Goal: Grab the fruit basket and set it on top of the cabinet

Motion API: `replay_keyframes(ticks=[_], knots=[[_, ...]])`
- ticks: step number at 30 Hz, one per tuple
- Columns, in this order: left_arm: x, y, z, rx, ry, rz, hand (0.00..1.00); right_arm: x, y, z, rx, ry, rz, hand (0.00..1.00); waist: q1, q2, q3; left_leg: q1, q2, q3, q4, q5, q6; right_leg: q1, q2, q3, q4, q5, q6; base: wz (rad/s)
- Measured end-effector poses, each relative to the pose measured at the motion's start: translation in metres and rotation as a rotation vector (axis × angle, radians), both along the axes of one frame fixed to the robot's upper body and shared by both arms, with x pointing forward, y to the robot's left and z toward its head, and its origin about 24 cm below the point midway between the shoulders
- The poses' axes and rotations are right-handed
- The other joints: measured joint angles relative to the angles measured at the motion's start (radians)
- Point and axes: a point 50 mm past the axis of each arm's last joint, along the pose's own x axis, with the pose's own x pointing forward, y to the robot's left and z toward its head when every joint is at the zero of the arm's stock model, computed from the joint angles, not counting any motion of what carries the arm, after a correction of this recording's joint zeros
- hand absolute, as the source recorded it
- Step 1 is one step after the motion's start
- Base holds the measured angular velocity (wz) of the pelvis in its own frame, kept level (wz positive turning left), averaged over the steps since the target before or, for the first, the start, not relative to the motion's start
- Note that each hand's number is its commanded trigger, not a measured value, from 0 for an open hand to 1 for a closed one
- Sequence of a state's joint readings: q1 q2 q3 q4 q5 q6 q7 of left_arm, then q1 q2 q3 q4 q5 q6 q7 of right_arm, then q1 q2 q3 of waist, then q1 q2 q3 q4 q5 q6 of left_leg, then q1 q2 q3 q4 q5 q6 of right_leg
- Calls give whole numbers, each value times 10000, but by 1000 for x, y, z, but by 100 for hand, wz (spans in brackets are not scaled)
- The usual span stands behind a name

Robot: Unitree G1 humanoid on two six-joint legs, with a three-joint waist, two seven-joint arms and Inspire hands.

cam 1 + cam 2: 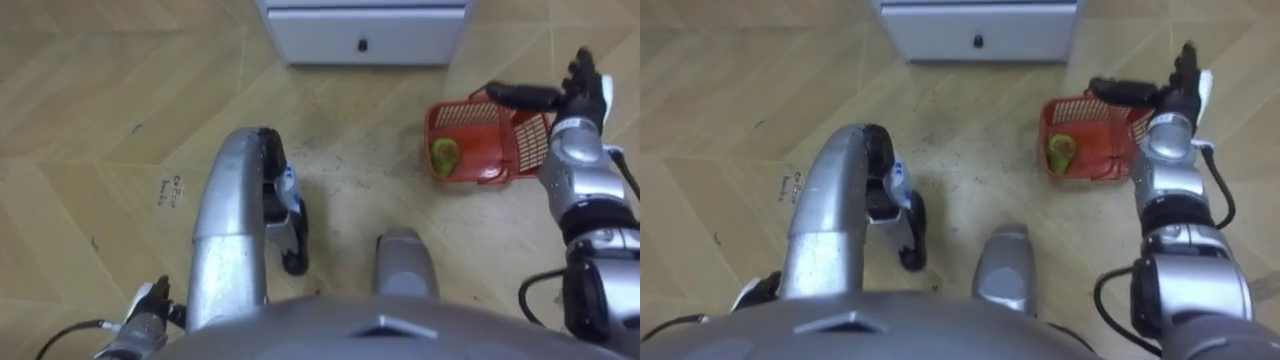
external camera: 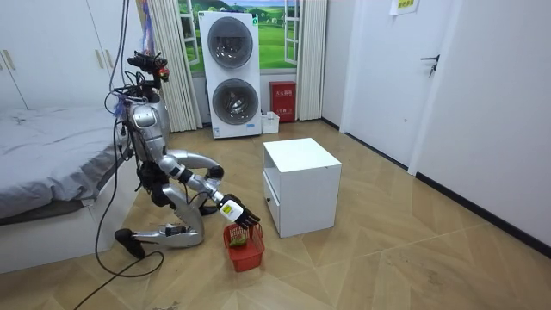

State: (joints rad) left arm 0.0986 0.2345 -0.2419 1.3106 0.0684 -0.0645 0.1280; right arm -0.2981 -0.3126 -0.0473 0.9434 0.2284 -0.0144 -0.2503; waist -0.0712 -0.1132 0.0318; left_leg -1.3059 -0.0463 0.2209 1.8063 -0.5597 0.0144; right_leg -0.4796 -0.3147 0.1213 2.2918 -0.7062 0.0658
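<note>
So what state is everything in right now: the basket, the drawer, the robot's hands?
Basket: upright on the floor, not lifted.
Fruit: lying inside the basket.
Drawer: shut.
Right hand: open, above the basket.
Left hand: low at the robot's side.
Washing machine: doors shut.

Wood floor (image 1: 80, 100), red basket (image 1: 460, 115) (fruit (image 1: 445, 153) inside, seemingly), cabinet (image 1: 320, 35)

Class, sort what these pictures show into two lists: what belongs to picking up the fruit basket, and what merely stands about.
For the job: red fruit basket; green fruit inside it; right robot hand, open, at its rim.
Standing about: white cabinet; bed; stacked washing machines; left robot hand, low at the robot's side.
</note>
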Motion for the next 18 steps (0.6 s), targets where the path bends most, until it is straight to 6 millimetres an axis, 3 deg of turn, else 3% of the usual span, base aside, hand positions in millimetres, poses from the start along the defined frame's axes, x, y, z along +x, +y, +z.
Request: replay_keyframes(ticks=[2, 7, 11, 18], knots=[[1, -1, 0, -83, 4, -21, 0, 0, -2, 1, -58, 48, 170, 0, 72, 144, -22, -109, 2, -36, -14, 38, -69, -150, 26, 24, 76, -7, -6, 0], [10, -2, 0, -129, -173, -193, 0, -2, -13, 4, -350, 208, 149, 0, 330, 201, 45, -278, 19, -6, -26, 44, -74, -436, 20, 99, 122, -21, 14, 0], [15, -4, 0, -264, -213, -490, 0, 4, -17, 9, -426, 171, 249, 0, 453, 392, 146, -484, 48, 30, -20, 45, -72, -634, 14, 168, 156, -26, 21, 0], [9, -4, -1, -413, -5, -326, 0, 2, -10, 0, -404, 745, 924, 0, 534, 488, 140, -605, 166, 215, -122, 47, -72, -947, -53, 355, 179, -29, 28, 0]])
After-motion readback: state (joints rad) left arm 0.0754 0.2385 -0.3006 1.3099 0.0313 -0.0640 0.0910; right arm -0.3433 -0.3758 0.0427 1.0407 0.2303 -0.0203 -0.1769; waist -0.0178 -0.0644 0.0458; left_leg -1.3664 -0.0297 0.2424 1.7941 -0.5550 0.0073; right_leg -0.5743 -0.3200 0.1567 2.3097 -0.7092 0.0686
